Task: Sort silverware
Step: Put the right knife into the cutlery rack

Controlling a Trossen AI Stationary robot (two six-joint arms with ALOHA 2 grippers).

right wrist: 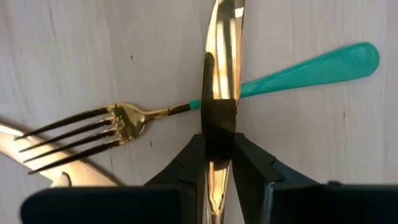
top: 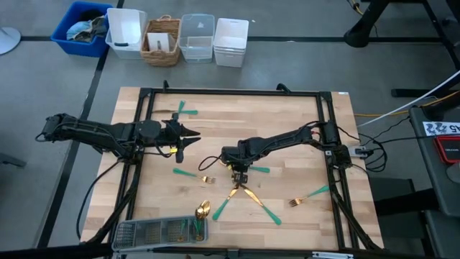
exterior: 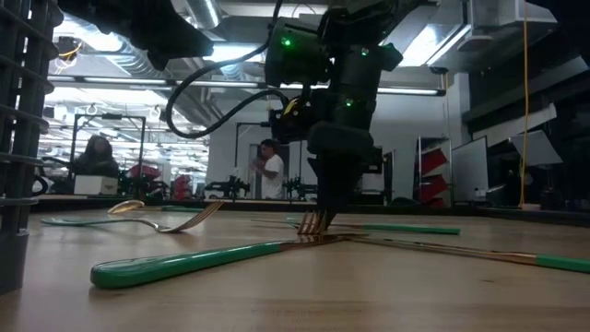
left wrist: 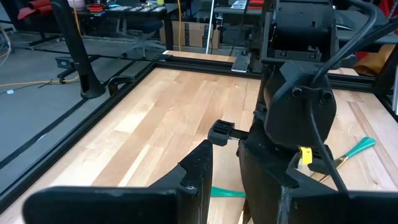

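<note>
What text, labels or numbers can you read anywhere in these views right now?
None can be read for certain.
White label on the dark equipment to the right of the table, high view: black characters, too small to read.
Basket behind the table: pale card inside, no legible text.
Silverware, mesh tray, right gripper: no markings visible.

A grey mesh compartment tray (top: pixel 147 232) sits at the light wooden desk's (top: pixel 287 108) seven o'clock edge. Beyond twelve o'clock stand a blue plastic bin (top: pixel 74 39), white tub (top: pixel 126 32), wicker basket (top: pixel 162 42), clear container (top: pixel 197 38) and stacked white tubs (top: pixel 231 42).
</note>
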